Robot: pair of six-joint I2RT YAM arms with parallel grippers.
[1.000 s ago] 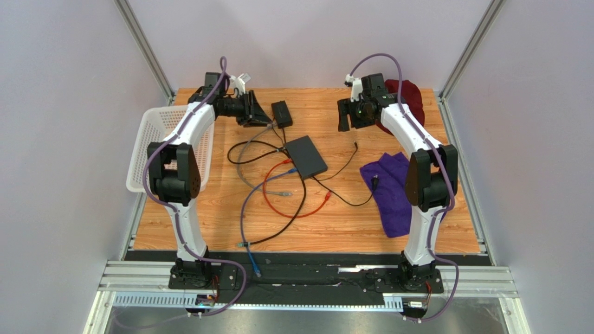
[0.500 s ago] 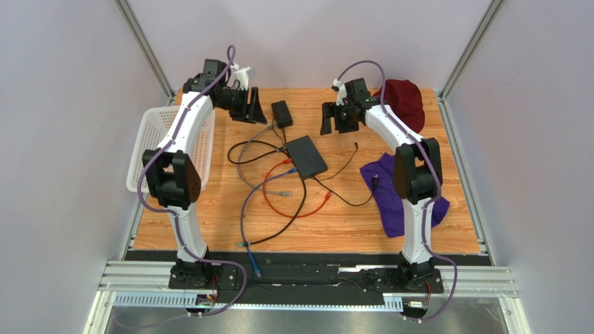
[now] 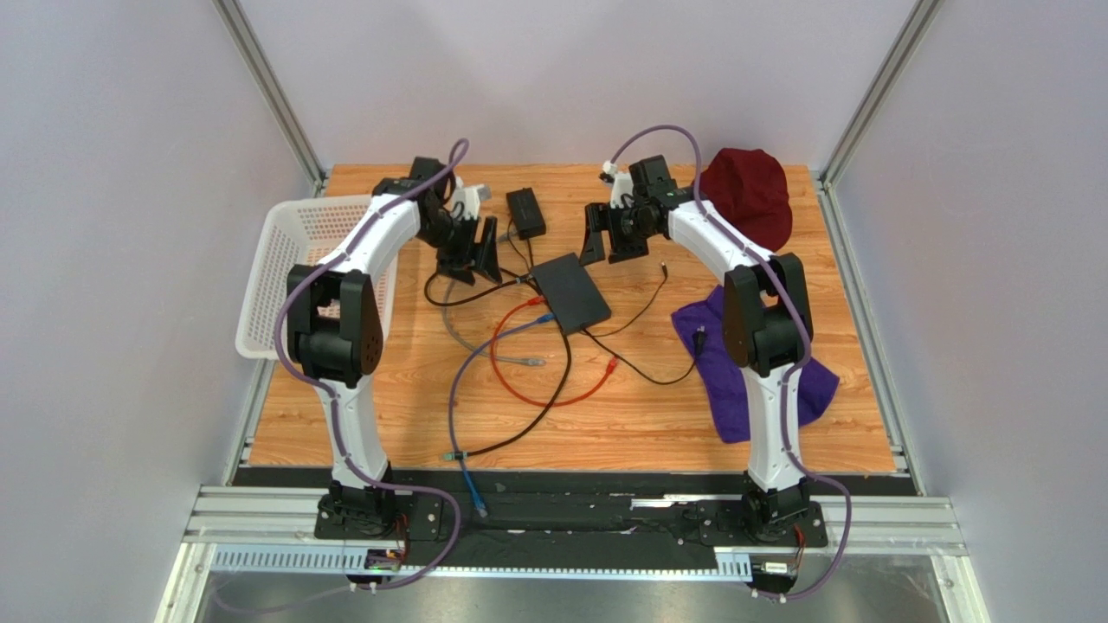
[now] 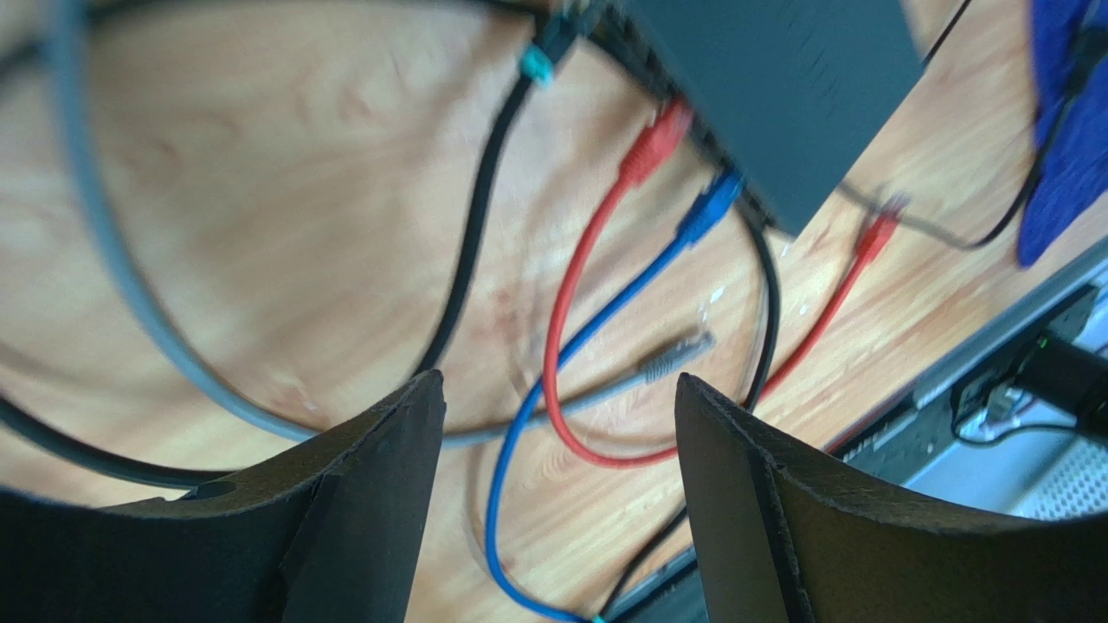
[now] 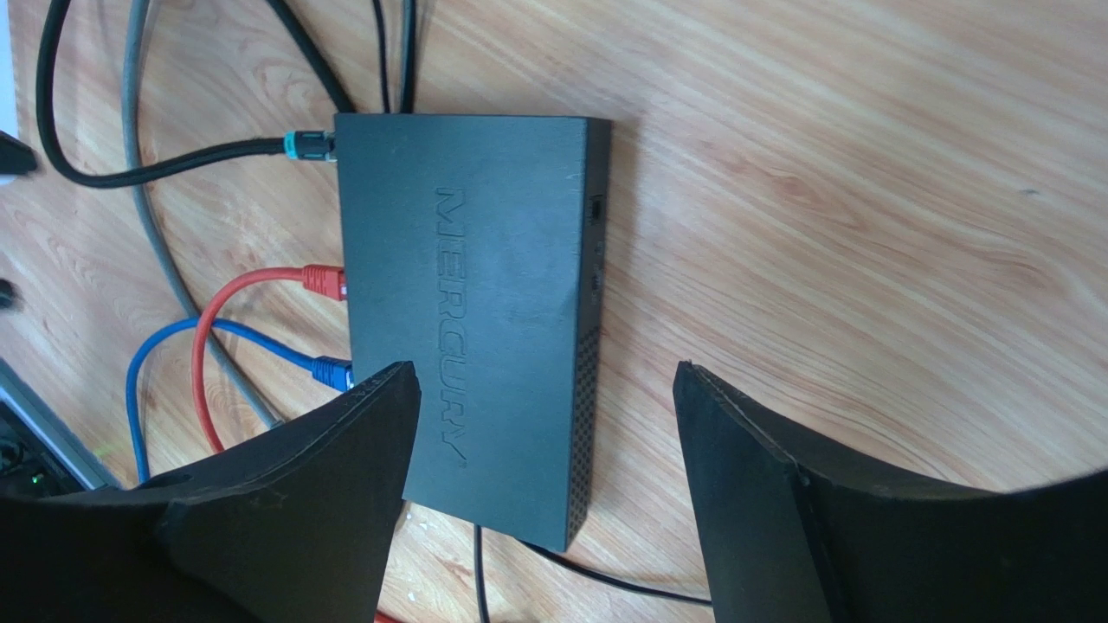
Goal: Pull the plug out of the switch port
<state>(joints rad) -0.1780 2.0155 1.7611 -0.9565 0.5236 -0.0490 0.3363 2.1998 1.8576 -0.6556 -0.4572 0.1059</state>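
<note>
Both hands hang released and empty over the job: the left hand (image 3: 471, 257) hovers with fingers spread above a loose tangle of cables (image 3: 520, 357), just left of the flat matte-black rectangular switch box (image 3: 572, 291). The right hand (image 3: 598, 239) is poised near the box's far corner. The switch port (image 5: 341, 279) row runs along the box's cable-side edge, where a red-booted plug (image 5: 323, 278), a blue-booted plug (image 5: 333, 373) and a black teal-collared plug (image 5: 302, 146) sit seated. We judge the step calls for one hand to pin the light box flat while the other closes on a plug's boot, not its cord, and draws straight out along the socket's line. A sideways tug would likely drag the box. It lies mid-way on a wood-grain tabletop (image 3: 390, 390), with a white plastic mesh basket (image 3: 276, 266) at the left edge and pale lilac walls (image 3: 585, 78) and aluminium posts (image 3: 267, 91) closing it in.
</note>
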